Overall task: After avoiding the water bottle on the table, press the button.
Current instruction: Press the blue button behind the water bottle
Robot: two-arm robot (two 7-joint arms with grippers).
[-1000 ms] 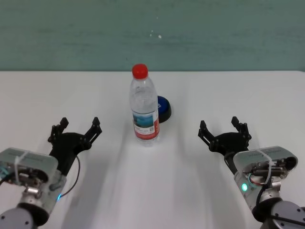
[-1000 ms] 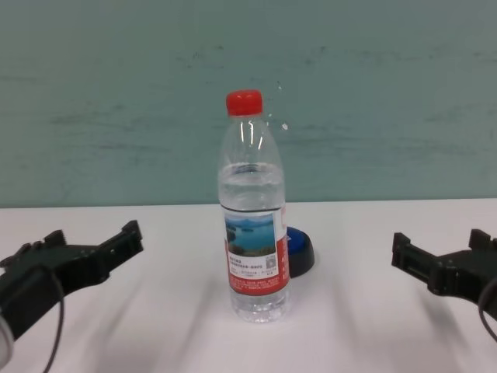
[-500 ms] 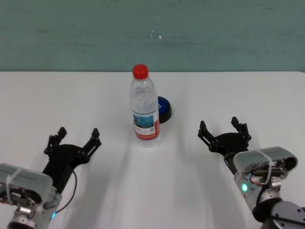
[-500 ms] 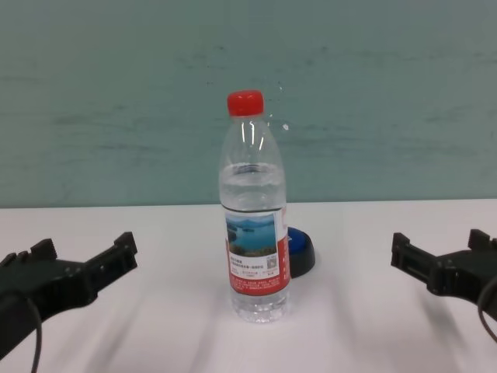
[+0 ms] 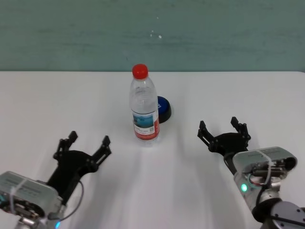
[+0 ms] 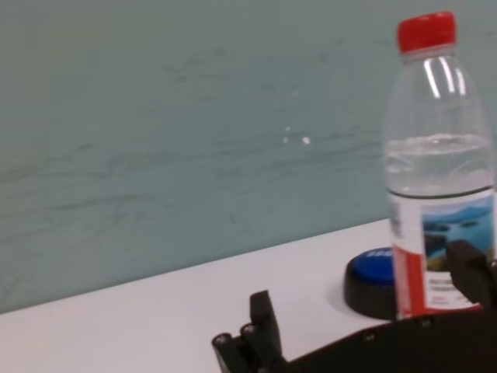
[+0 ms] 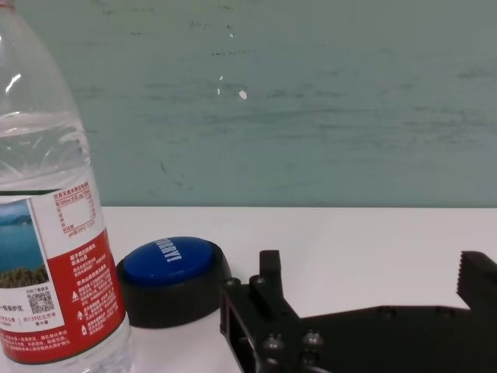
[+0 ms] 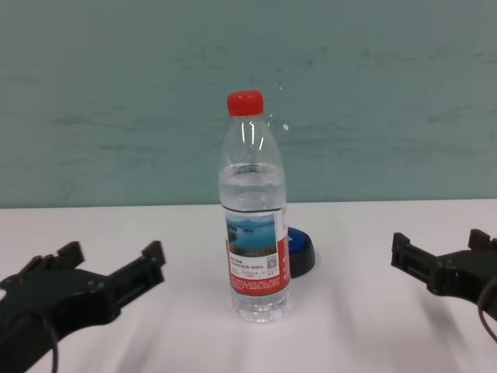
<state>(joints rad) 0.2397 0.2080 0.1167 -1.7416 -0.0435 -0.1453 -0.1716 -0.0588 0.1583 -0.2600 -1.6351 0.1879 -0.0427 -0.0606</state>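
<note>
Left gripper (image 5: 82, 149), jaws wide and empty, risks toppling the water bottle (image 5: 144, 110) that screens the button (image 5: 163, 109) if it reaches straight.

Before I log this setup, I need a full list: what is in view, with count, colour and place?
water bottle: one, clear with red cap and red-banded lake label, upright mid-table.
button: one, blue top on dark base, just behind the bottle toward the robot's right.
table: one, white, under everything.
wall: one, teal, behind the table.
left gripper: one, black, open, near left.
right gripper: one, black, open, near right.
</note>
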